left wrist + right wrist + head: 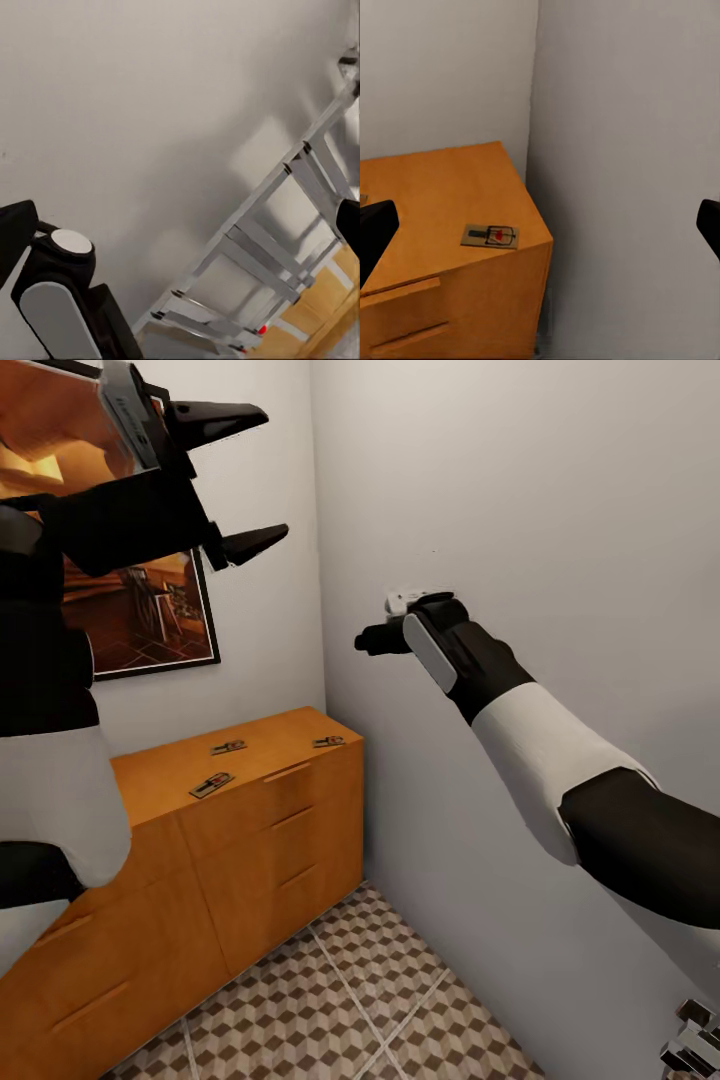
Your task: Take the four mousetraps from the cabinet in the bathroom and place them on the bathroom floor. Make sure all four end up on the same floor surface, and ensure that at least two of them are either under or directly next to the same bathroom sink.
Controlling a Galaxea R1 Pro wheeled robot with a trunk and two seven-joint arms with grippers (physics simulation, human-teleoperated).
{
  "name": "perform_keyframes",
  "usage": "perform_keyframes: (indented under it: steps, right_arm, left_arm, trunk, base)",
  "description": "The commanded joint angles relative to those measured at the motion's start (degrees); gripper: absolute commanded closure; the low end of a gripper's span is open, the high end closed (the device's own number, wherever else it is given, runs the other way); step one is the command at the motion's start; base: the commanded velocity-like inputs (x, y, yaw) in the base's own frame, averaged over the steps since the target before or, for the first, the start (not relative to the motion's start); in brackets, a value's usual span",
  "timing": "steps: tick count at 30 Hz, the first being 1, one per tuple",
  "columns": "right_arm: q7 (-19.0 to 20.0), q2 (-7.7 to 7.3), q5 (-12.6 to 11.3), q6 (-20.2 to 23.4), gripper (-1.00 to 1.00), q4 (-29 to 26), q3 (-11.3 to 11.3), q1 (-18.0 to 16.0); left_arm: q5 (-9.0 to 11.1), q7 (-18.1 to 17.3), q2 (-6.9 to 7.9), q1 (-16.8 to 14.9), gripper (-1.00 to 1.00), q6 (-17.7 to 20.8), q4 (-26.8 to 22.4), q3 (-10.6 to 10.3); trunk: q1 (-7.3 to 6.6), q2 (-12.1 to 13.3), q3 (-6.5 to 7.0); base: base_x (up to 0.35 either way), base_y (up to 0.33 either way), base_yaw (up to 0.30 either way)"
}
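- Mousetraps lie flat on top of the cabinet (pixel 250 830): we count three in the head view, one near the front edge (pixel 211 785), one further back (pixel 229 746) and one at the far right corner by the wall (pixel 328 741).
- We see the corner mousetrap (pixel 490 235) in the right wrist view too, a pale slab with dark metal parts and a small red spot; if it bears any writing, it is too small for us to read.
- We find no legible brand or label anywhere; the framed picture (pixel 150 610) on the wall above the cabinet shows a warm-lit room and no text.
- Our left gripper (pixel 245 485) is raised high in front of that picture, its two dark fingers spread wide with nothing between them.
- Our right gripper (pixel 375 640) reaches toward the plain grey wall, above and right of the cabinet's corner; in the right wrist view its fingertips (pixel 375 232) sit at opposite edges, so it is wide apart and empty.
- The bathroom floor (pixel 380 1000) with its cube-pattern tiles runs below the cabinet's drawer fronts.
- A folded metal ladder (pixel 277 240) leans on the wall in the left wrist view, with our right forearm (pixel 60 315) in the foreground.
- Chrome metalwork (pixel 690 1040) pokes in at the lower right corner of the head view; we cannot tell what it is.
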Motion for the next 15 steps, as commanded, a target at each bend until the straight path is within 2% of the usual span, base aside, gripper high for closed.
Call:
perform_keyframes:
  steps: [1, 2, 5, 11, 12, 13, 15]
  right_arm:
    - [0.00, -0.03, -0.57, 0.14, -1.00, -0.06, 0.22, 0.08]
    - [0.76, -0.04, -0.58, 0.17, -1.00, -0.07, 0.24, 0.30]
    - [1.50, -0.04, -0.58, 0.21, -1.00, -0.09, 0.25, 0.49]
    - [2.21, -0.05, -0.58, 0.41, -1.00, -0.10, 0.27, 0.66]
    - [5.89, -0.04, -0.48, 0.82, -1.00, -0.09, 2.45, 2.46]
    - [6.32, -0.04, -0.47, 0.86, -1.00, -0.09, 3.03, 2.62]
    - [7.30, -0.04, -0.46, 0.98, -1.00, -0.09, 5.89, 3.11]
  left_arm:
    - [0.50, 0.11, -0.63, -0.07, -1.00, 0.13, 0.02, 0.05]
    - [0.50, -0.60, -1.55, -0.07, -1.00, 0.12, 0.07, 0.03]
    - [0.50, -1.31, -2.50, -0.03, -1.00, 0.08, 0.13, 0.02]
    - [0.50, -1.92, -3.31, 0.02, -1.00, 0.06, 0.13, 0.13]
    - [0.50, -2.07, -3.45, 0.27, -1.00, 0.10, 0.29, 0.18]
    - [0.50, -2.07, -3.45, 0.29, -1.00, 0.11, 0.33, 0.17]
    - [0.50, -2.08, -3.44, 0.35, -1.00, 0.11, 0.40, 0.15]
  trunk:
    - [0.00, -0.04, -0.06]
    - [0.00, -0.04, -0.06]
    - [0.00, -0.04, -0.06]
    - [0.00, -0.04, -0.06]
    - [0.00, -0.04, -0.06]
    - [0.00, -0.04, -0.06]
    - [0.00, -0.04, -0.06]
  base:
    - [0.000, 0.000, 0.000]
    - [0.000, 0.000, 0.000]
    - [0.000, 0.000, 0.000]
    - [0.000, 0.000, 0.000]
    - [0.264, 0.000, 0.000]
    - [0.279, 0.000, 0.000]
    - [0.307, 0.000, 0.000]
